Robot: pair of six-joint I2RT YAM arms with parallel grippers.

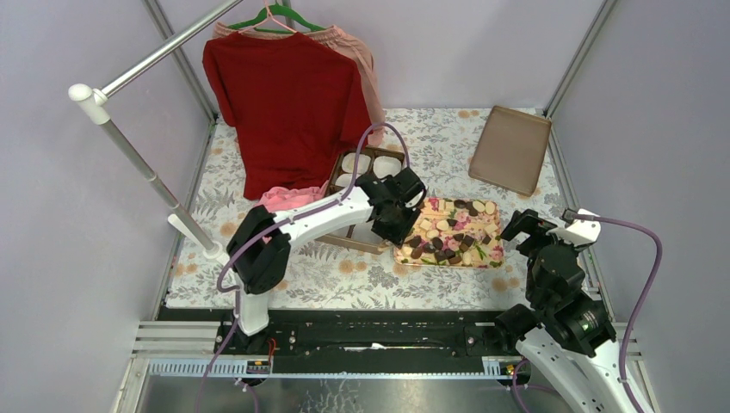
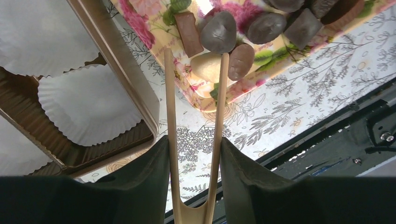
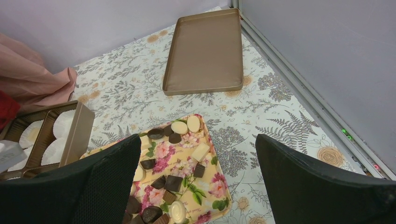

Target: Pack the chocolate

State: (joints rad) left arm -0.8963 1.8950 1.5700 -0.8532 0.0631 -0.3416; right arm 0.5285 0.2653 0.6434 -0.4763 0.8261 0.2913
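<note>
Clamping tongs in left jaws, tips straddling a cream chocolate at the tray edge, other pieces strewn over the tray beside the box of cups on the surface, with right jaws wide and empty near the tray's right end.

Lab test cell, grey panels, aluminium framing
</note>
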